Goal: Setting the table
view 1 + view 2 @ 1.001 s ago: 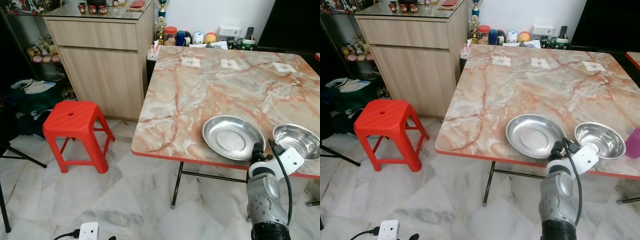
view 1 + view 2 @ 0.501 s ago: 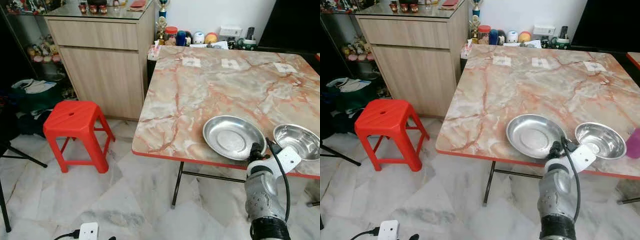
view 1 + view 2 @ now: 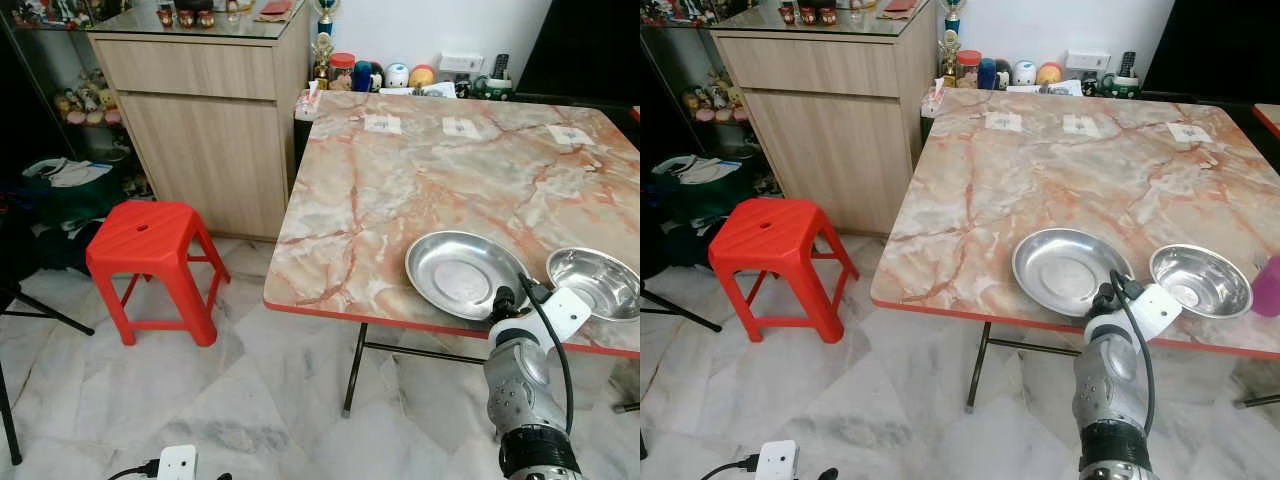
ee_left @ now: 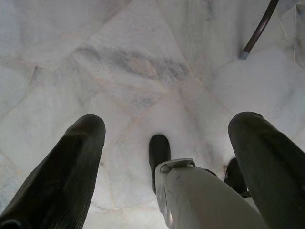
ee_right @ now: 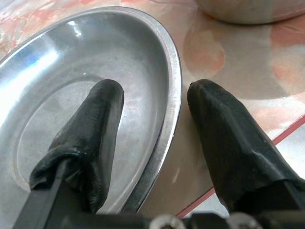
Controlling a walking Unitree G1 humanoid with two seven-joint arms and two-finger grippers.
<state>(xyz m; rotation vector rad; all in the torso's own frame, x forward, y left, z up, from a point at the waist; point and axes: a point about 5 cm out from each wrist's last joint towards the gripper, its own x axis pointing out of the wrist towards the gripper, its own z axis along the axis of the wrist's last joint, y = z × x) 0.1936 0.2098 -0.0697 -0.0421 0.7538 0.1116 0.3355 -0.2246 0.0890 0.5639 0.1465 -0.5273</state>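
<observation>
Reaching up to the near edge of the marble-patterned table point(image 3: 420, 170) with the right gripper point(image 5: 155, 143), fingers parted and straddling the rim of the steel plate point(image 3: 466, 273): one finger point(image 5: 90, 138) lying inside the dish, the other point(image 5: 228, 138) outside over the tabletop, neither pressing the rim closed. Sitting flat near the table's front edge, the plate, with a steel bowl point(image 3: 597, 283) just beside it toward the robot's right, the two apart by a narrow strip of marble. Showing at the far right edge in the right eye view, a pink object point(image 3: 1267, 287), too cropped to identify.

Hanging low over the pale marble floor point(image 4: 119, 71) with the left gripper point(image 4: 167, 157), fingers spread wide and holding nothing, a dark table leg point(image 4: 259, 28) crossing one corner of its wrist view.

Standing to the robot's left of the table, a red plastic stool point(image 3: 152, 258), and behind it a wooden sideboard point(image 3: 205, 120). Lining the far edge of the table by the wall, small jars and containers point(image 3: 375, 75). Showing above the floor near the bottom, the left gripper's white mount with its black cable.
</observation>
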